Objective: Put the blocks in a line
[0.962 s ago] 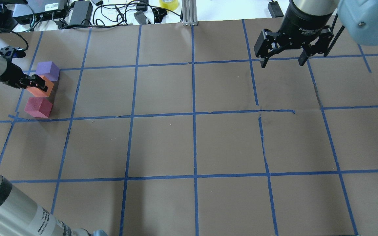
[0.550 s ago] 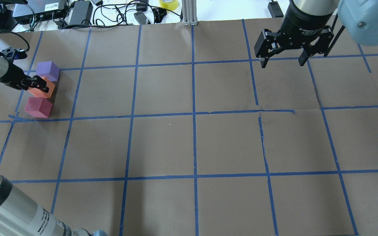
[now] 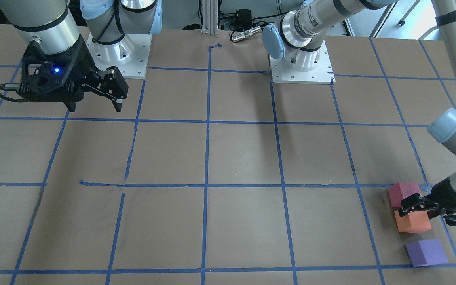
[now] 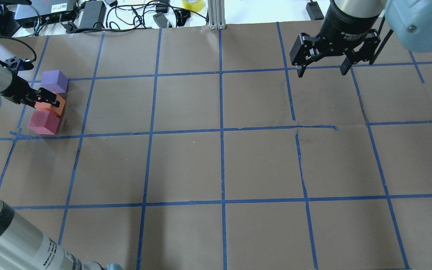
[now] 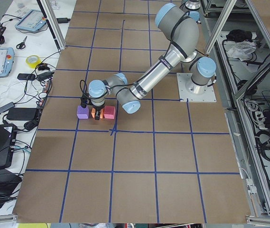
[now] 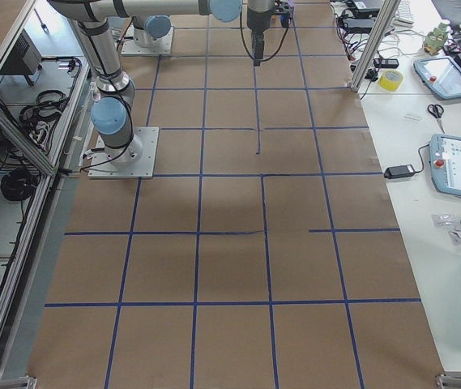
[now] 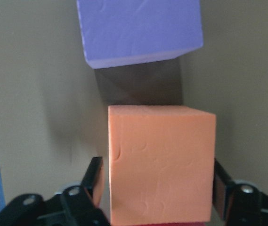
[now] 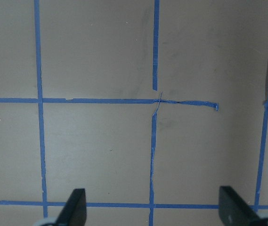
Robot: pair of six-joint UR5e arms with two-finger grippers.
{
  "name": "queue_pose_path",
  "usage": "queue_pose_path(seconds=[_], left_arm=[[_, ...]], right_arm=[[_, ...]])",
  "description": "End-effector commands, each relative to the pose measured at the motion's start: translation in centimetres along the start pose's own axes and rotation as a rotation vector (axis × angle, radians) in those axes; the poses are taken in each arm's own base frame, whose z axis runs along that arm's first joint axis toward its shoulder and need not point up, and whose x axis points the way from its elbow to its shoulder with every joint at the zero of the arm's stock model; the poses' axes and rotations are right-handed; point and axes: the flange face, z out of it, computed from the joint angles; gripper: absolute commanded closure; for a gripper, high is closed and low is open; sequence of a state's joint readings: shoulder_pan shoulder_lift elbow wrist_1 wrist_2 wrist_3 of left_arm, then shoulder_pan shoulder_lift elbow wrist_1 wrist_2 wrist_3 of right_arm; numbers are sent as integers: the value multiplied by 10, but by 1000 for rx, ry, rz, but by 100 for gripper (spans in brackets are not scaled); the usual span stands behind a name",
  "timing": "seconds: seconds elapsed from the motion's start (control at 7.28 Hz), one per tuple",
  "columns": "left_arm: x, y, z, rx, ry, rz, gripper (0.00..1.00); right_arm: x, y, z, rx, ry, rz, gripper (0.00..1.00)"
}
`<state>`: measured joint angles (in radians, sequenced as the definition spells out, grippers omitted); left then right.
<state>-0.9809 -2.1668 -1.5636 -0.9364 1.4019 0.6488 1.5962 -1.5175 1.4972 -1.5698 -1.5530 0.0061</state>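
Note:
Three foam blocks stand in a short row at the table's far left: purple (image 4: 54, 81), orange (image 4: 57, 107) and pinkish-red (image 4: 43, 123). My left gripper (image 4: 46, 100) reaches in low from the left and is opening around the orange block (image 7: 162, 165), with a finger on each side. The purple block (image 7: 138, 30) lies just beyond it, with a gap. A sliver of the pinkish-red block (image 7: 171, 223) shows right behind it. The row also shows in the front view: pinkish-red (image 3: 399, 192), orange (image 3: 412, 223), purple (image 3: 426, 252). My right gripper (image 4: 323, 72) hangs open and empty over the far right.
Blue tape lines (image 4: 221, 131) mark a grid on the brown table. Cables, power bricks (image 4: 92, 13) and a yellow tape roll (image 4: 192, 4) lie beyond the far edge. A metal post (image 4: 216, 15) stands at the far middle. The two arm bases (image 3: 301, 67) are bolted at the robot side.
My left gripper has carried the orange block a little away from the purple block and toward the pinkish-red one. The right arm has not moved.

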Motion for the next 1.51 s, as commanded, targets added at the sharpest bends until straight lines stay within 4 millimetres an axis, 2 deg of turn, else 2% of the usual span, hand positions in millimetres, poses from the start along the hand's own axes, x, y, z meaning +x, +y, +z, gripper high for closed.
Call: queue_pose_path(seconds=[0.0, 0.14, 0.27, 0.41, 0.55, 0.69, 0.82, 0.96, 1.1, 1.37], left_arm=[[20, -5, -42, -11, -60, 31, 0], [71, -10, -83, -53, -43, 76, 0], [132, -13, -122, -89, -78, 97, 0], [208, -13, -157, -74, -97, 61, 0], [284, -9, -184, -36, -101, 62, 0], [351, -1, -200, -5, -95, 75, 0], [414, 11, -202, -5, -86, 112, 0], [461, 27, -212, 9, -77, 88, 0], [484, 41, -222, 2, -77, 96, 0], [475, 52, -240, -58, -105, 86, 0]], right_arm=[[1, 0, 0, -1, 1, 1, 0], [1, 0, 1, -2, 2, 1, 0], [1, 0, 1, -1, 2, 2, 0], [1, 0, 1, -2, -1, 2, 0], [1, 0, 1, -5, -1, 2, 0], [0, 1, 0, -4, -1, 1, 0], [0, 1, 0, -4, -5, 1, 0], [0, 1, 1, -5, -4, 1, 0], [1, 0, 1, -5, -2, 4, 0], [-1, 1, -1, 2, -5, 2, 0]])
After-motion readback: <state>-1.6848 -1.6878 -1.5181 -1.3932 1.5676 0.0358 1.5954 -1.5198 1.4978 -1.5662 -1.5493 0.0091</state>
